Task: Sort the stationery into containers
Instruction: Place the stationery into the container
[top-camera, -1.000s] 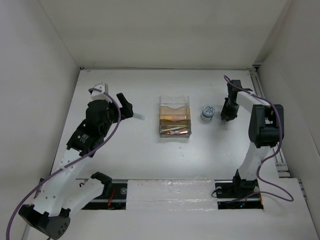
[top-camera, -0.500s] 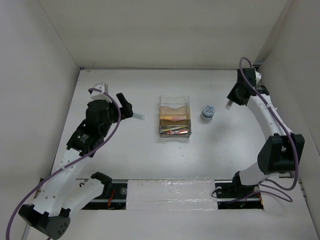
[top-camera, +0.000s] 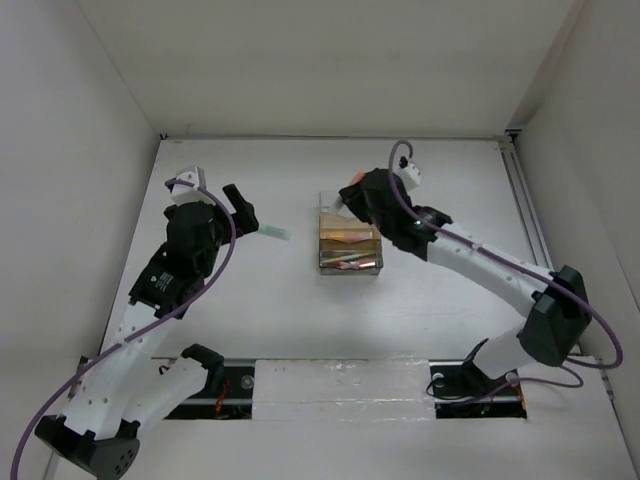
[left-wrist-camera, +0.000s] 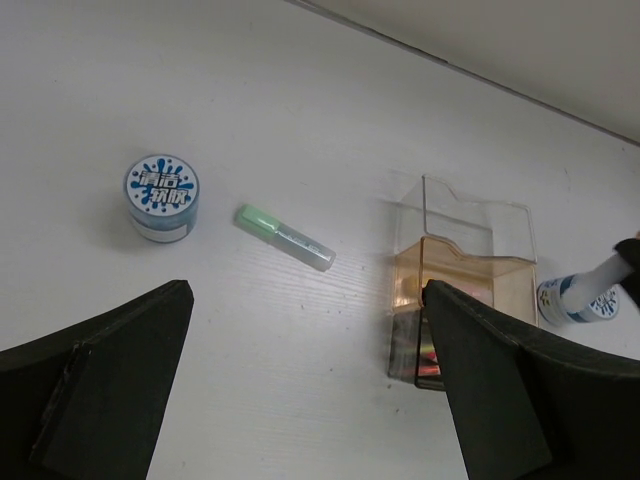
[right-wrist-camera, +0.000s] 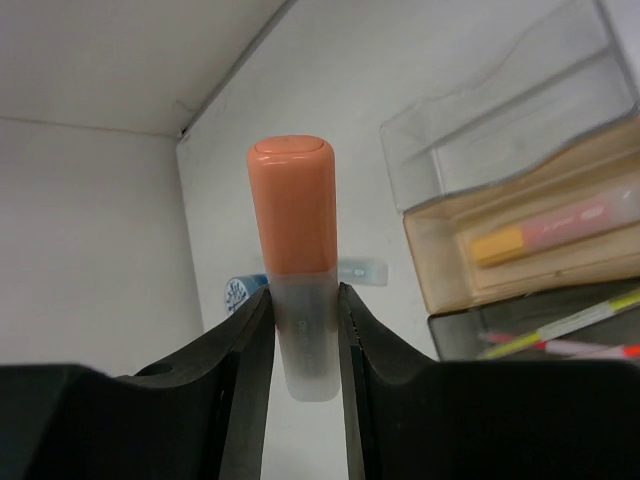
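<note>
My right gripper (right-wrist-camera: 305, 300) is shut on a short orange-capped marker (right-wrist-camera: 292, 210), cap pointing away from the wrist. In the top view this gripper (top-camera: 354, 196) hangs over the far end of the clear organizer (top-camera: 350, 245), which holds pens in its tan compartments (right-wrist-camera: 520, 230). A green-capped marker (left-wrist-camera: 285, 237) lies on the table left of the organizer. One blue patterned roll (left-wrist-camera: 162, 195) stands further left. A second roll (left-wrist-camera: 585, 300) stands right of the organizer. My left gripper (left-wrist-camera: 307, 300) is open and holds nothing, near the green marker (top-camera: 275, 232).
White walls close in the table on the left, back and right. The right arm (top-camera: 480, 265) stretches diagonally across the table's right half. In the top view the left arm (top-camera: 185, 255) hides the left roll.
The right arm has swung from the far right of the table to above the organizer, carrying the orange marker. The left gripper has shifted slightly to the left.
</note>
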